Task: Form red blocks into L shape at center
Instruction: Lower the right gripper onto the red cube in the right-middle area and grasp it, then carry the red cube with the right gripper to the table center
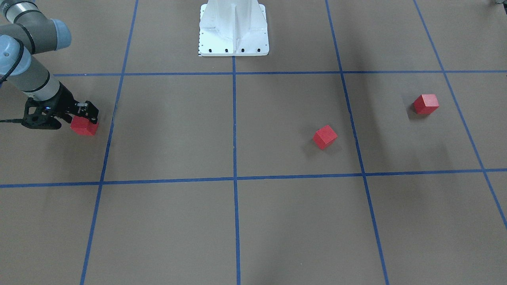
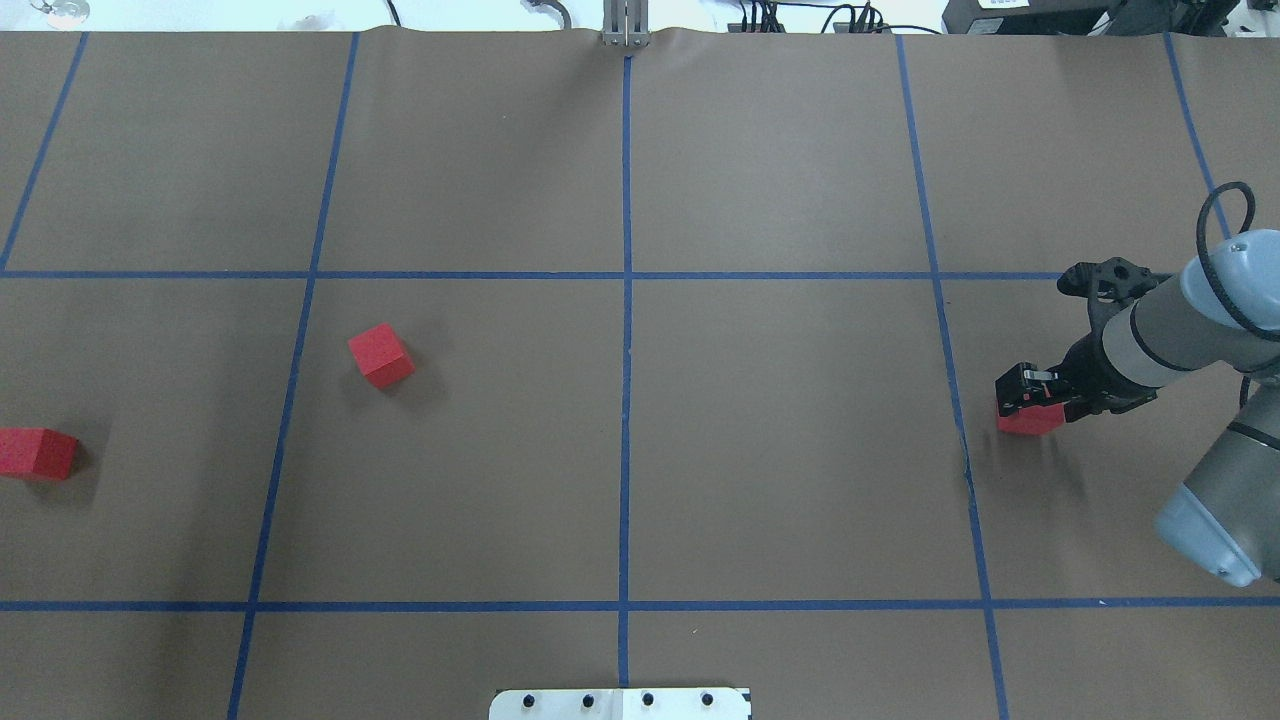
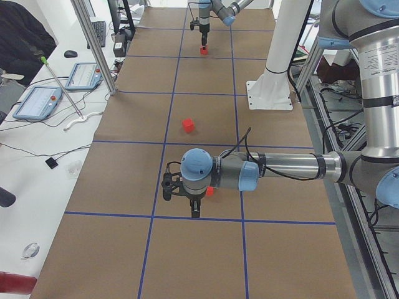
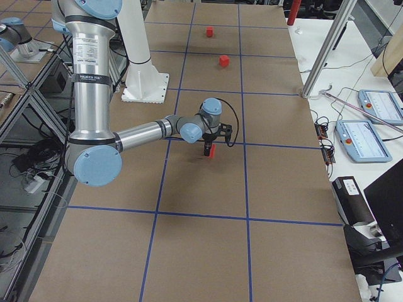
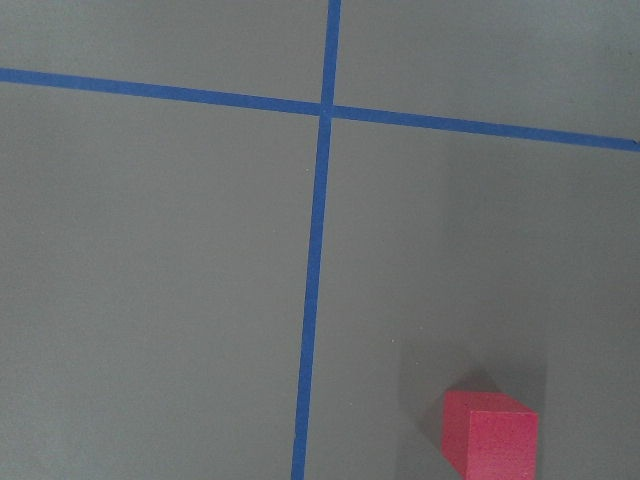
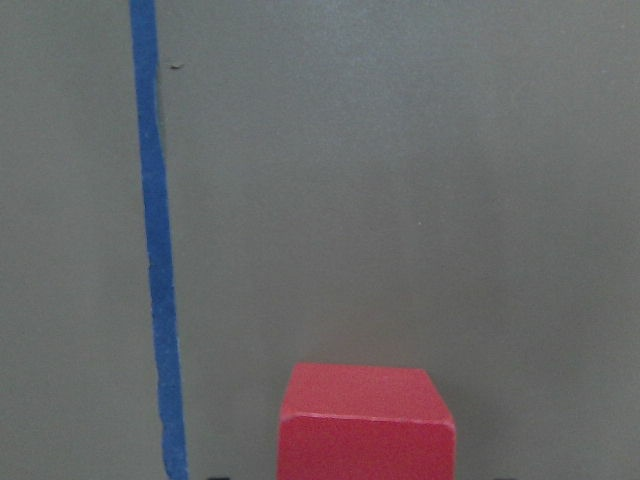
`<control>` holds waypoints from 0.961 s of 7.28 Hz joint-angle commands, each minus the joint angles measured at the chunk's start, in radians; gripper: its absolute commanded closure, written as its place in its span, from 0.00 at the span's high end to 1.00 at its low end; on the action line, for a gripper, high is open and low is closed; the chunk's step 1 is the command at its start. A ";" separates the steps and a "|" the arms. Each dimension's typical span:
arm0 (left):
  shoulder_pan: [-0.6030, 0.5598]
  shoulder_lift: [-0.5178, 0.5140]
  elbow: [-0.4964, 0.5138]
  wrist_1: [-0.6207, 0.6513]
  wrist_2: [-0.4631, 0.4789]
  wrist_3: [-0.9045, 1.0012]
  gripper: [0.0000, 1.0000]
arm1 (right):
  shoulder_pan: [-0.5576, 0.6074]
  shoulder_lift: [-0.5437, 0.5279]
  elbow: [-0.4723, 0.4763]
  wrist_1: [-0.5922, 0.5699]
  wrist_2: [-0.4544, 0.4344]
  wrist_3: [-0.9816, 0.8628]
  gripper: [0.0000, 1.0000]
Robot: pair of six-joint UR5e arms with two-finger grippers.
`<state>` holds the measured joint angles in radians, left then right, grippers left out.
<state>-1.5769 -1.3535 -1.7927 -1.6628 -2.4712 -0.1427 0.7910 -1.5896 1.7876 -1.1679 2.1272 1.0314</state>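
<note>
Three red blocks lie on the brown surface. One (image 2: 1030, 422) sits at the right under my right gripper (image 2: 1026, 395), whose fingers stand a little apart on either side of its top; in the right wrist view the block (image 6: 365, 425) is low and centred. A second block (image 2: 381, 354) lies left of the center (image 2: 625, 440). The third (image 2: 36, 452) is at the far left edge. My left gripper (image 3: 194, 208) shows only in the exterior left view, above that third block (image 3: 211, 191); I cannot tell if it is open or shut.
Blue tape lines grid the surface. The white robot base (image 1: 233, 29) stands at the robot's edge of the table. Tablets and cables lie on the white bench (image 3: 43, 99) past the far edge.
</note>
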 commanded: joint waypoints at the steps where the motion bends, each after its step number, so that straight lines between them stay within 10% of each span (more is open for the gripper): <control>1: 0.000 0.001 -0.002 0.000 -0.002 -0.002 1.00 | -0.003 0.003 0.002 0.001 0.014 -0.004 0.00; 4: 0.000 -0.004 0.002 -0.005 -0.069 0.000 1.00 | -0.027 0.218 0.078 -0.134 0.109 0.088 0.00; 7: 0.002 -0.001 -0.002 -0.008 -0.121 0.000 1.00 | -0.232 0.564 -0.005 -0.306 -0.105 0.254 0.00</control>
<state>-1.5757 -1.3550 -1.7902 -1.6683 -2.5821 -0.1417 0.6410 -1.1518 1.8334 -1.4373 2.1201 1.2309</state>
